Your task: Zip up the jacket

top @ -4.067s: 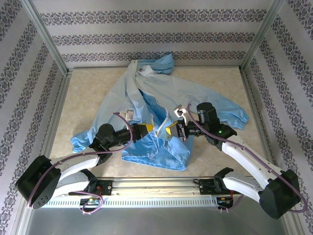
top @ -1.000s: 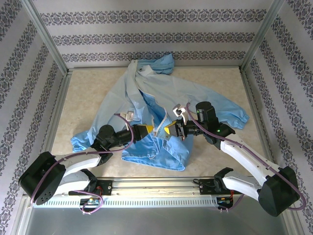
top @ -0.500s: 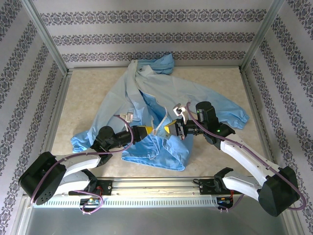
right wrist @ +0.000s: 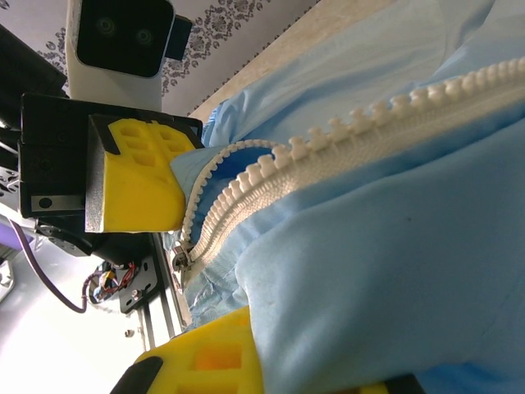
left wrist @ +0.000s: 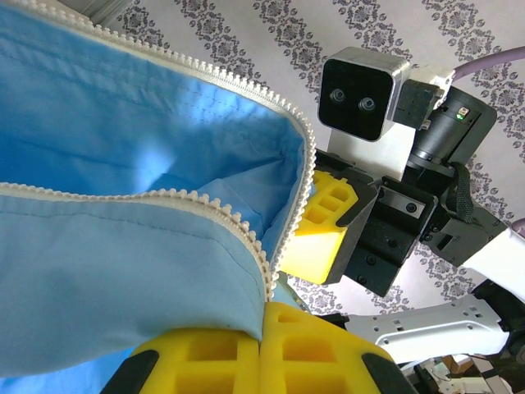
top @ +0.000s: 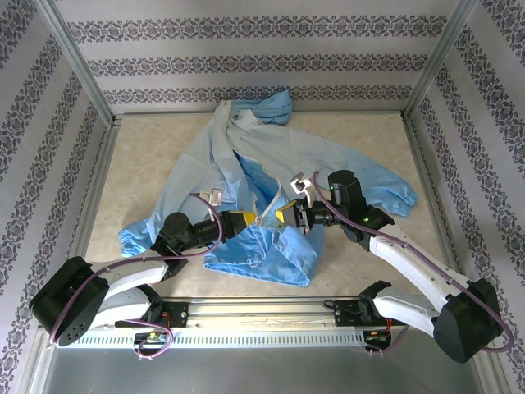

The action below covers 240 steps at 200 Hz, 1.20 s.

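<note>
Two white zipper (left wrist: pixel 197 204) edges clamped | left gripper (top: pixel 250 218): fingers closed at the zipper slider | right gripper (top: pixel 284 217): fingers closed on jacket cloth beside the zipper

lab test booth: wallpapered panels (top: pixel 246 61), aluminium frame (top: pixel 78 61).

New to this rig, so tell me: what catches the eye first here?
A light-blue jacket sprawls open across the table. At its lower front, the left gripper and right gripper face each other, the left pinching the white zipper at its slider, the right the cloth beside it, teeth not yet joined.
</note>
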{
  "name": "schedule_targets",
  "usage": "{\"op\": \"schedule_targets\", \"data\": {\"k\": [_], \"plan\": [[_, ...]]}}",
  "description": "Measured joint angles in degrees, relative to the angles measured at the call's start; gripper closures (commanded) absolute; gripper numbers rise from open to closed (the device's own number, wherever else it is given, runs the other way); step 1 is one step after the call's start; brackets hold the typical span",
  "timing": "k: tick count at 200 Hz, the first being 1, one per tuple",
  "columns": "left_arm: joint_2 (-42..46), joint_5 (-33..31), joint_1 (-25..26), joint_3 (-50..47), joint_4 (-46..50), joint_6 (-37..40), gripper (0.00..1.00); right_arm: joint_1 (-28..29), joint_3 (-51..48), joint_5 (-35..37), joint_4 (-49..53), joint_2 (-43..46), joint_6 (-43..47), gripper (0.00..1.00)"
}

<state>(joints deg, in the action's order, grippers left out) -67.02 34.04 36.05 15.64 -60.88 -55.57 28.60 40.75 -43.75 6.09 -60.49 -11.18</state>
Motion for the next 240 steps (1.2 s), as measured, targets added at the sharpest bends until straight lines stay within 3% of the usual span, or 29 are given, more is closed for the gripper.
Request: {"op": "schedule_targets", "data": {"k": [127, 240], "plan": [[1.4, -1.3, 1.1, -0.9, 0.8, 0.5, 1.00, 0.0, -0.2, 1.5, -0.8, 1.7, -2.0, 1.00], [12.1, -1.0, 1.5, -0.3, 15.5, 4.4, 1.00, 0.0, -1.2, -2.8, -2.6, 2.6, -2.7, 1.00]]}}
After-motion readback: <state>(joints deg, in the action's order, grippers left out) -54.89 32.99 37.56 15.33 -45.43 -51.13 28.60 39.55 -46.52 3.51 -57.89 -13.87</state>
